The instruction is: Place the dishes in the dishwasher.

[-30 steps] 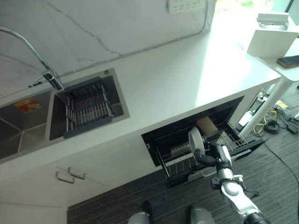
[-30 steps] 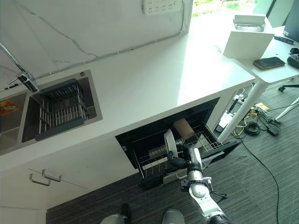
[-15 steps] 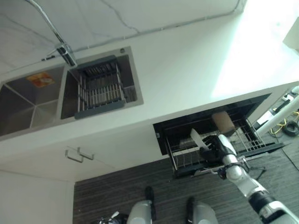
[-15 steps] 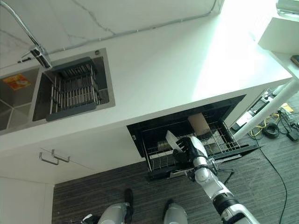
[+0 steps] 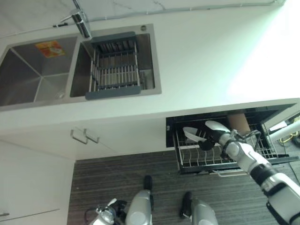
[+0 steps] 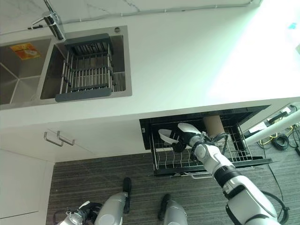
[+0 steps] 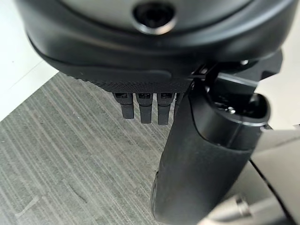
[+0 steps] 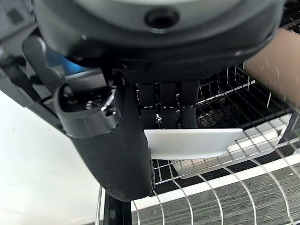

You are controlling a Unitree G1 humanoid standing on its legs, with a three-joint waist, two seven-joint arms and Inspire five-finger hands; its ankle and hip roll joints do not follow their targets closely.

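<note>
The dishwasher's wire rack is pulled out under the white counter. My right hand reaches over the rack's left part, shut on a white plate. In the right wrist view the plate is pinched by its edge between thumb and fingers, tilted just above the wires. A brown cup lies at the back of the rack. My left hand hangs over the grey floor with relaxed fingers and holds nothing.
A steel double sink sits at the counter's left, with a dark drying rack in its right basin and a tap behind. White cabinet doors with a handle stand left of the dishwasher. Striped grey floor lies in front.
The camera has tilted, shifting the whole picture. My right hand has carried the plate from the rack's front further in and leaned it down over the wires.
</note>
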